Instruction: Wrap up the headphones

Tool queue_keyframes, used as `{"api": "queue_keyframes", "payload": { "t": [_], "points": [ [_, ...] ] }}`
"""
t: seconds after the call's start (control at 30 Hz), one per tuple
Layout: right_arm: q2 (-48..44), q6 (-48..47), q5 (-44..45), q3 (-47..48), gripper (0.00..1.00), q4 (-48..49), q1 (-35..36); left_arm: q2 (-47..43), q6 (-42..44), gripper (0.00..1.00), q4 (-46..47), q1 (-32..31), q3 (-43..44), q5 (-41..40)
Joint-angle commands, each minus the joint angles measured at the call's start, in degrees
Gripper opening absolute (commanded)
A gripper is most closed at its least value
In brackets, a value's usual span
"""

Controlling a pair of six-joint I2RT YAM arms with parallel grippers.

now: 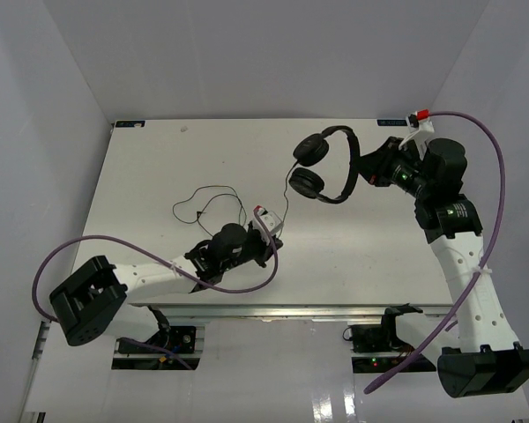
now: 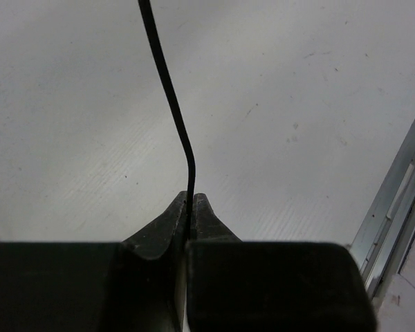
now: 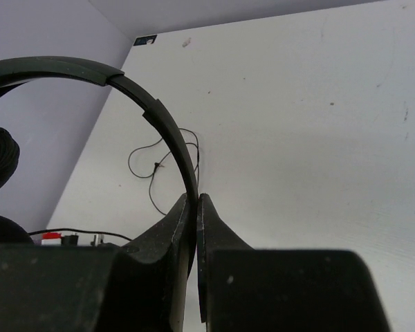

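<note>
Top view: headphones [image 1: 322, 167] held just right of centre over table [image 1: 159, 159], headband [image 1: 351, 150] in right gripper [image 1: 360, 169], earcups [image 1: 306, 183] to the left of it. Cord [image 1: 207, 204] lying in loose loops mid-left on the table, one strand running from upper earcup to left gripper [image 1: 273, 236] near centre.

Left wrist only: jaws pinched together on cord [image 2: 171, 104], thin line rising from the tips.

Right wrist only: jaws clamped on headband [image 3: 155, 111], cord loops visible on the table beyond.

Matt black plastic headphones [image 1: 310, 150]; matt white table [image 1: 159, 159]
</note>
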Motion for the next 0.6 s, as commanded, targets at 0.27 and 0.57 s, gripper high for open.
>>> {"api": "queue_keyframes", "payload": {
  "t": [0.27, 0.57],
  "points": [
    [4.6, 21.5, 3.1, -4.4, 0.08, 12.0, -0.2, 7.4, -2.8, 0.20, -3.3, -2.6, 13.0, -6.4],
    [10.1, 25.1, 3.5, -4.0, 0.08, 14.3, -0.2, 10.9, -3.0, 0.18, -5.6, -3.5, 17.1, -7.5]
  ]
}}
